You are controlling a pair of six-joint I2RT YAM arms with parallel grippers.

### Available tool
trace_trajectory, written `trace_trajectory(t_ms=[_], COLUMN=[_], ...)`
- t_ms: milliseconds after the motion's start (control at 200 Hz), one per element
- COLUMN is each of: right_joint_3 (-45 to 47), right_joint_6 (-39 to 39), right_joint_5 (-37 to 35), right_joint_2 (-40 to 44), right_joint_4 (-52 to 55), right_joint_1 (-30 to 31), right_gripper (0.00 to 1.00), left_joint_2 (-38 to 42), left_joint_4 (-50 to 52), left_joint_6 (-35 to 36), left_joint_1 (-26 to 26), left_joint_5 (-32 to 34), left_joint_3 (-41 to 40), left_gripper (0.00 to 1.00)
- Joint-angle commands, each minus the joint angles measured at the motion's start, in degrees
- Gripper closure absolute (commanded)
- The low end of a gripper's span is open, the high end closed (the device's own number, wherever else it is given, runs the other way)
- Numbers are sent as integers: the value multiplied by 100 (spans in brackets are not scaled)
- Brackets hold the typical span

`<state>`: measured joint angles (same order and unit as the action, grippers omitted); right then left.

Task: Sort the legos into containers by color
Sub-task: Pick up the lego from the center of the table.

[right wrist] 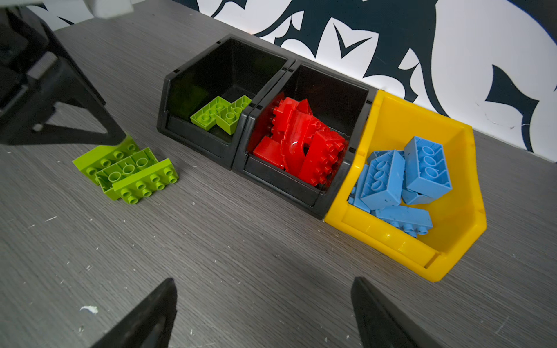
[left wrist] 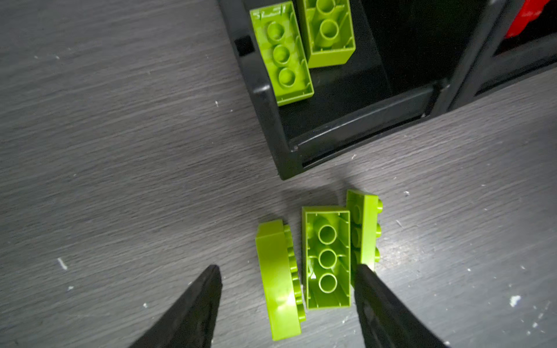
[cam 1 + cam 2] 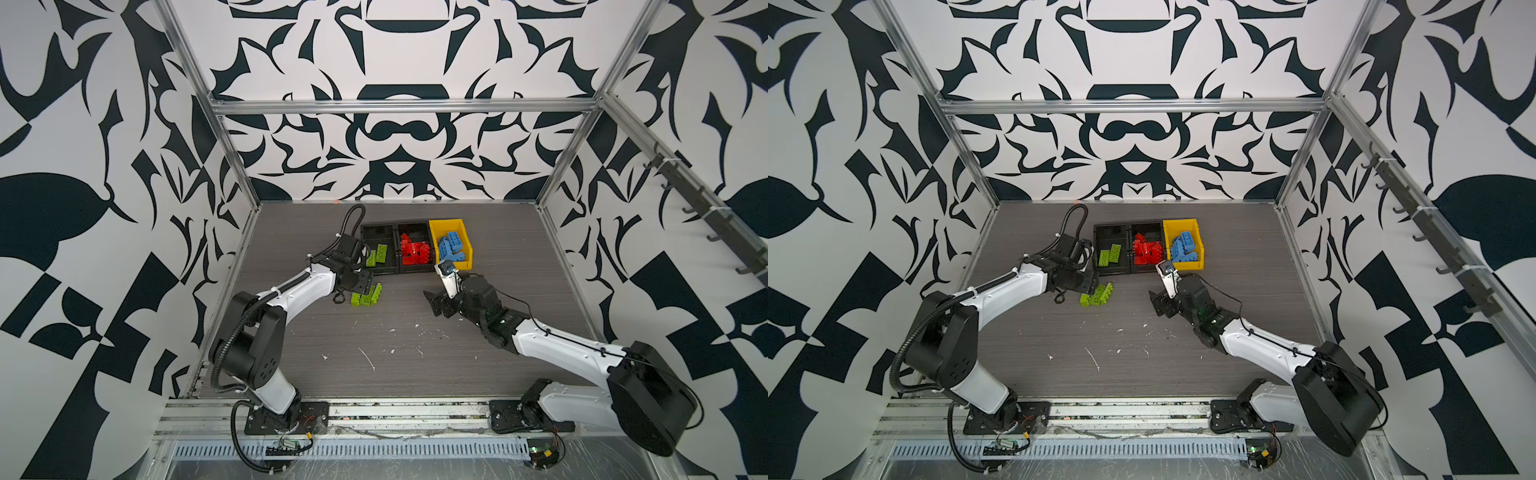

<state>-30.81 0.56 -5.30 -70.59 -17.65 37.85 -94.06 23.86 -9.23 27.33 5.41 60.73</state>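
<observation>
Three lime green legos (image 2: 327,259) lie side by side on the table just in front of the left black container (image 2: 265,99), also seen in both top views (image 3: 365,296) (image 3: 1097,296). My left gripper (image 2: 288,268) hangs open low over them, with two of the bricks between its fingers and neither gripped. That container holds two green legos (image 1: 221,113). The middle black container (image 1: 360,90) holds red legos (image 1: 301,141). The yellow container (image 1: 452,186) holds blue legos (image 1: 388,177). My right gripper (image 1: 263,280) is open and empty over bare table in front of the containers.
The three containers stand in a row near the back wall (image 3: 376,225) (image 3: 436,232). White specks of debris dot the grey tabletop (image 3: 368,359). Metal frame posts and patterned walls close in the table's sides. The left arm's wrist shows in the right wrist view (image 1: 60,99).
</observation>
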Motion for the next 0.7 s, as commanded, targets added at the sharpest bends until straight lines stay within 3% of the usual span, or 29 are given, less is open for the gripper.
trace_trajectory(t_ms=[0, 695], right_joint_3=[-206, -273], right_joint_6=[-29, -29], right_joint_5=[29, 91], right_joint_2=[28, -31], right_joint_4=[-64, 16], right_joint_1=[1, -4], right_gripper=[8, 8], left_joint_2=[-133, -686], left_joint_4=[-66, 90], left_joint_6=[-12, -95], left_joint_1=[-22, -149], left_joint_5=[61, -92], left_joint_3=[-59, 83], left_gripper=[32, 47])
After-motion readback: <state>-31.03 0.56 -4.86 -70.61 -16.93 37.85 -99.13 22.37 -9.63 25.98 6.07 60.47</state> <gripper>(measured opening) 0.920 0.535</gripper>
